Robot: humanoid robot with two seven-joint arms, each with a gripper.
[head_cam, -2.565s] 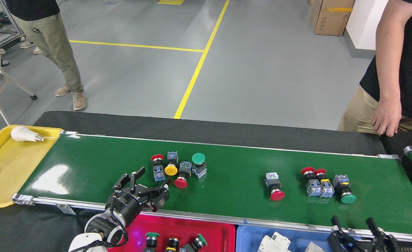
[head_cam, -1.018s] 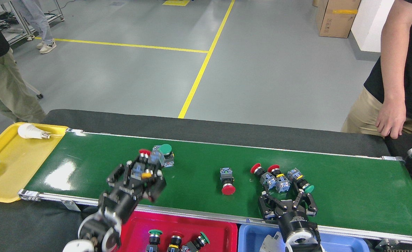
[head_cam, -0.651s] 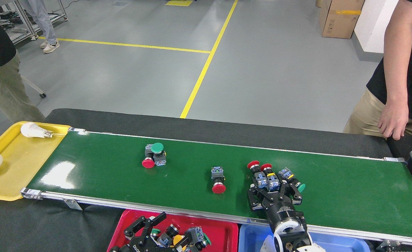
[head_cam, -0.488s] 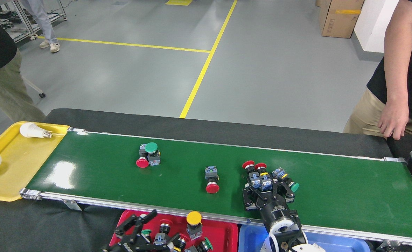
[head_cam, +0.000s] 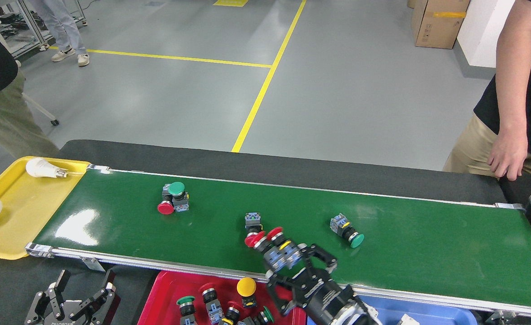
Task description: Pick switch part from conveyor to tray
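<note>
Right pincer [head_cam: 292,264]: lower centre of the frame, over the near rail of the conveyor [head_cam: 427,253], fingers clamped around a pair of red-capped switches [head_cam: 278,246] and angled left across the belt.
Left pincer [head_cam: 73,302]: lower left corner, fingers spread wide, nothing in them, moving over the dark table [head_cam: 44,289] just left of the red tray [head_cam: 166,289].
Already in the tray: a handful of switches lie in the red tray, among them a yellow-capped switch [head_cam: 247,289] standing up.
On the belt: a red-and-green pair [head_cam: 171,198] at left centre, a single red switch [head_cam: 251,223] just beside the right pincer's load, and a green-capped switch [head_cam: 346,230] lying alone to the right.
Blue tray [head_cam: 382,307]: only a strip shows at the bottom edge, behind the right arm; contents too hidden to tell.
Progress: I'd call it mid-run. Several parts binned, two in the grip on their way, four left to fetch.
Bystander: a person's hand [head_cam: 504,155] rests at the far right edge of the table, well apart from the work.
</note>
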